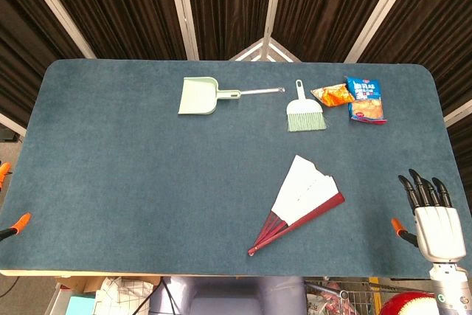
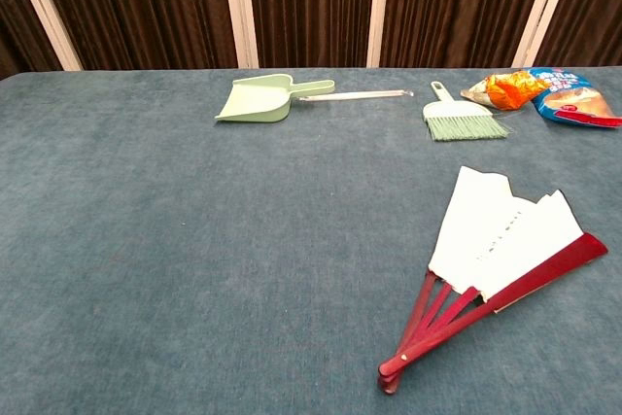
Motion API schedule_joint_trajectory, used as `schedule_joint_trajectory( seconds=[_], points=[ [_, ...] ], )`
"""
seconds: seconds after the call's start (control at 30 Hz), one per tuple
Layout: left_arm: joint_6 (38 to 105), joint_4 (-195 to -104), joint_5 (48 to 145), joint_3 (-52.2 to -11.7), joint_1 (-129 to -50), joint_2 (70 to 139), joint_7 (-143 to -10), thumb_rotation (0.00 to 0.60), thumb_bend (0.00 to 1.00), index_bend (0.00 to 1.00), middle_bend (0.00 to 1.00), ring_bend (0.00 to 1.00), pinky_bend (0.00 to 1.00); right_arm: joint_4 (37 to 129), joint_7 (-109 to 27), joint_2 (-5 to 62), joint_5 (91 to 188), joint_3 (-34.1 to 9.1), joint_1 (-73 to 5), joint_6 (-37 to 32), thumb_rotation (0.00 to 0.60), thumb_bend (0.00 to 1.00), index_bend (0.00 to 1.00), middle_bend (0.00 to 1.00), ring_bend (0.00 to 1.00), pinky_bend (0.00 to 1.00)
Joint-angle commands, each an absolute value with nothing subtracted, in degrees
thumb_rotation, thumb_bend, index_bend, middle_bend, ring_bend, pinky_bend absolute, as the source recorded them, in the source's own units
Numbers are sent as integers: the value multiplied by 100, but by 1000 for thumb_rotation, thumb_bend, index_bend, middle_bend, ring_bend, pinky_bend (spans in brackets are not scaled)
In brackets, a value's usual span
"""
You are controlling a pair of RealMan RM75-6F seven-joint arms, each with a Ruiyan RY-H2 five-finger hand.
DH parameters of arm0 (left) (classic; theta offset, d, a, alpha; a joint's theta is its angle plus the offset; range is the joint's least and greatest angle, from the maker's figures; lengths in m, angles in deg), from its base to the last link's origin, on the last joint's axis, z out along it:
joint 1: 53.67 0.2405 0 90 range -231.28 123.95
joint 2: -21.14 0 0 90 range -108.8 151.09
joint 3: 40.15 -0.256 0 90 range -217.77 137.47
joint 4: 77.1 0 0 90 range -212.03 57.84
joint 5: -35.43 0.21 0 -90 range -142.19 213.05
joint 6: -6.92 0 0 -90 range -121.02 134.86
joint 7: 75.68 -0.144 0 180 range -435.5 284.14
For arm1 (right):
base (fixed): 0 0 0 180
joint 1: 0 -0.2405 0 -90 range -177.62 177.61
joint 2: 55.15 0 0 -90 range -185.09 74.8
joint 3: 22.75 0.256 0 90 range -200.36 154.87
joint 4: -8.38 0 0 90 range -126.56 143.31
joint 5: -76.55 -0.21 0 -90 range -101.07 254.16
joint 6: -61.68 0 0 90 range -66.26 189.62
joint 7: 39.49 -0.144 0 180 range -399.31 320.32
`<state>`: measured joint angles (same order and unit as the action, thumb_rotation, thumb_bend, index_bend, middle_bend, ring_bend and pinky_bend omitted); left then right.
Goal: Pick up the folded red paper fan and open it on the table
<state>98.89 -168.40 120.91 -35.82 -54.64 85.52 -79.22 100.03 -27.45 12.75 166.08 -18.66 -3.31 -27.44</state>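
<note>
On the far left edge of the head view you see only small orange tips [image 1: 21, 220] near the front of the surface [image 1: 110, 153]; they could belong to your left robot hand, but the hand itself is in neither view, so you cannot tell how it stands.

Moving right, a pale green dustpan [image 1: 199, 96] lies at the back of the surface, with its thin handle pointing to the right. Beside it, a little apart, lies a small brush [image 1: 304, 112] with green bristles, its handle pointing to the back. Next come two snack bags: an orange one [image 1: 330, 94] and a blue one [image 1: 365, 99], just beside each other and maybe touching.

The fan [image 1: 304, 201] lies flat on the front right part of the surface, well apart from the things at the back. It is partly open: the white paper is spread a little, the red ribs meet at the pivot at the front, and one red outer rib runs along the right side of the paper. Nothing touches it.

Your right robot hand [image 1: 435, 219] is at the front right corner, to the right of the fan and apart from it. Its dark fingers [image 1: 422, 188] are stretched out, close side by side, and point to the back. It holds nothing.
</note>
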Motion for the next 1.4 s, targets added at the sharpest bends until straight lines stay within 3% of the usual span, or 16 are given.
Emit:
schedule_joint_trajectory(
  seconds=[0.03,0.57,0.87,1.1,1.4],
  points=[
    [9911,-16840,12114,-3597,-5449,8544,-7912,600,247,50,26,0,100,10015,-2736,1274,16608,-1875,-341,-2719,600,235,141,109,164,125],
    [9926,-16829,12160,-3629,-5424,8531,-7890,600,247,64,25,0,100,10043,-2871,1239,16739,-1943,-352,-2726,600,235,143,109,164,125],
    [10054,-16868,12285,-3665,-5378,8543,-7913,600,247,70,25,0,100,10052,-3223,1240,17302,-2208,-497,-2577,600,235,261,109,164,125],
    [9962,-16859,12193,-3627,-5411,8519,-7842,600,248,70,25,0,99,9548,-3139,1897,18278,-2588,-873,-2209,600,236,326,109,168,125],
    [9901,-16866,12102,-3601,-5421,8505,-7799,600,247,69,25,0,100,8789,-3348,2730,18589,-2616,-1155,-2116,600,235,366,109,179,125]
  ],
)
